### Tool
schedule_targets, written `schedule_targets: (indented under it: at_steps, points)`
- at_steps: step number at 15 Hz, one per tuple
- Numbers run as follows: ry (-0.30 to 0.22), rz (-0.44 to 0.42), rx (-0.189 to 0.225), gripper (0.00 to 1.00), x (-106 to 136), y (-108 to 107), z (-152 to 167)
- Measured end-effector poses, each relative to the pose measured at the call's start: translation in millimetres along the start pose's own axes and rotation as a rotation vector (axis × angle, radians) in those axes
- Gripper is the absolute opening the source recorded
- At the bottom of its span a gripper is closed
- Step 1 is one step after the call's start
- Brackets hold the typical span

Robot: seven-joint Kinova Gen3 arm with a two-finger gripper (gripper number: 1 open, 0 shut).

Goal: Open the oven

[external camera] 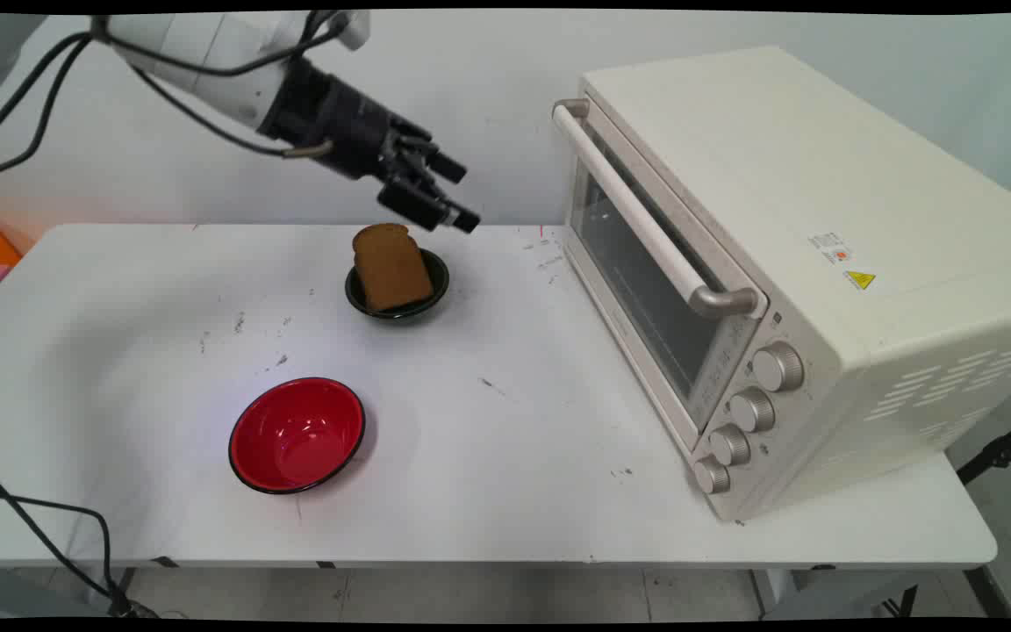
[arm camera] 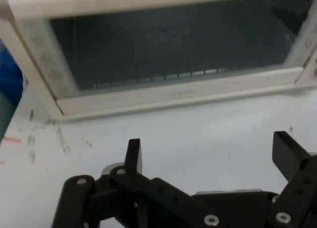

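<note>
Overhead, your black two-finger gripper (external camera: pixel 451 195) hangs in the air with its fingers spread and nothing between them. Just below and to the near side of it stands a brown slice of toast (external camera: pixel 390 266), propped upright in a small black bowl (external camera: pixel 397 285); gripper and toast are near but apart. Farther toward the table's near edge, well clear of the gripper, sits a red bowl with a black rim (external camera: pixel 297 434). Ahead of the fingertips, across a bare stretch of the white table (external camera: pixel 505 412), stands the cream toaster oven (external camera: pixel 786 263), door shut, its long bar handle (external camera: pixel 646 219) facing the gripper.

From the hand, you look straight at the oven's dark glass door (arm camera: pixel 173 44) and its lower frame, with the scuffed tabletop between; both fingertips (arm camera: pixel 133 151) rise from the bottom edge, wide apart and empty.

Risk, as a judgement: the toast leans loosely in its bowl, so a low sweep of the fingers could tip it out or drag the bowl. Advancing blindly could knock the handle.
</note>
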Motion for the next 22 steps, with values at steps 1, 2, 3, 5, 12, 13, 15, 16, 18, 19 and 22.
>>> schedule_targets:
  at_steps: [1,2,3,5,12,13,15,16,18,19,22]
  points:
    - [0.008,-0.001,0.000,1.00,8,-1,2]
    - [0.014,-0.001,-0.001,1.00,14,-2,4]
    - [0.020,0.000,-0.001,1.00,21,-2,6]
    - [0.033,0.000,-0.003,1.00,34,-4,10]
    - [0.068,0.004,-0.013,0.00,68,-7,25]
    - [0.074,0.003,-0.017,0.00,73,-7,28]
    - [0.081,0.005,-0.025,0.00,79,-7,33]
    - [0.085,0.008,-0.031,0.00,83,-7,36]
    - [0.092,0.012,-0.040,0.00,89,-7,43]
    - [0.095,0.014,-0.045,0.00,93,-7,47]
    - [0.103,0.021,-0.056,0.00,101,-7,58]
